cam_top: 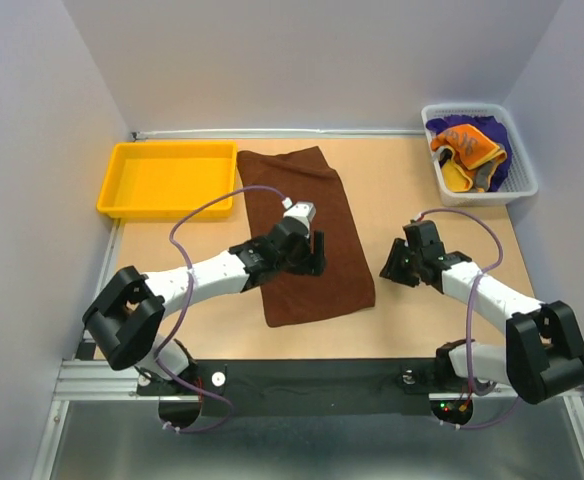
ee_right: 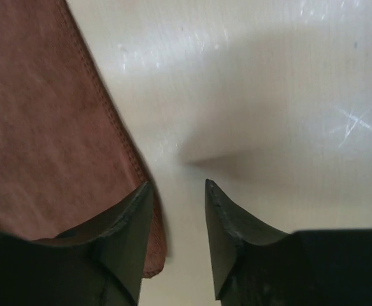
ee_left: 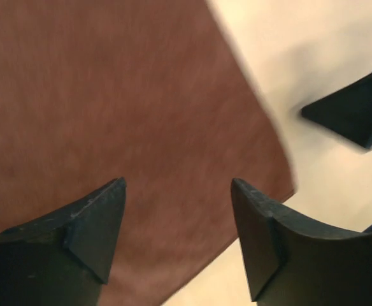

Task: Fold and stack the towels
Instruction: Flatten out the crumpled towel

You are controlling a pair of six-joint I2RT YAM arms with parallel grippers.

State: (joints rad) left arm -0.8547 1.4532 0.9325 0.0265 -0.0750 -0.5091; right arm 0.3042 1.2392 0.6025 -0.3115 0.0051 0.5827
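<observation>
Overhead looks down; wrist views close, sharing brown towel.

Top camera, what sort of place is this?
Probably a robot lab test cell: blank walls box in the table, two arms are bolted to a rail at its near edge, and a towel, tray and basket are laid out.
</observation>
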